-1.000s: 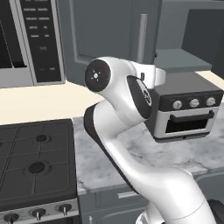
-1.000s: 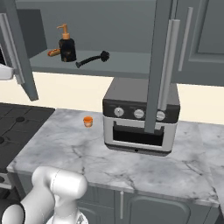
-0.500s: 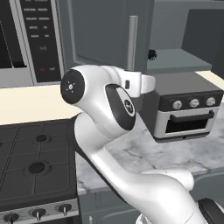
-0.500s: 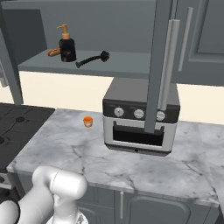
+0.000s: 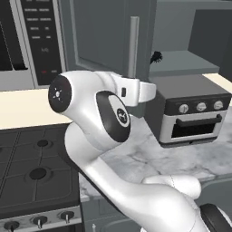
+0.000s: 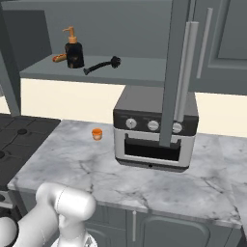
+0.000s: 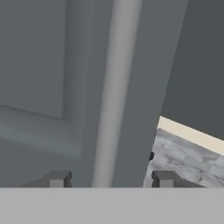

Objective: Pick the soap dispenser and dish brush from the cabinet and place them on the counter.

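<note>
**A:** Cabinet first: the grey-blue panelled wall cabinet (image 6: 120, 29) stands open, and its left door leaf (image 5: 106, 38) hangs directly in front of the claw (image 7: 105, 178), close up.

**B:** And the claw itself?

**A:** Spread. In the hand view the two dark finger tips (image 7: 57, 178) sit either side of the door's long pale metal handle (image 7: 116, 94) with daylight between them and the bar, so nothing is pinched.

**B:** So which step is this?

**A:** My reading: door-opening is finished and the picking is not yet begun. Beyond the door edge, past the claw, lies the grey-white veined marble counter (image 6: 82, 169), with a dark boxy toaster oven (image 6: 155, 128) on it.

**B:** The two things to fetch?

**A:** Both on the grey inner shelf, above and beyond the claw, behind that door. The small black soap dispenser with the orange-brown pump (image 6: 74, 49) stands upright; the slim black dish brush with a round bristled head (image 6: 102, 64) lies just beside it. A tiny orange cup (image 6: 97, 133) sits down on the marble.

**B:** Next move?

**A:** I'd judge the hand must back clear of the handle, swing round the door edge, rise to shelf height and approach the bottle with the fingers still parted.
</note>
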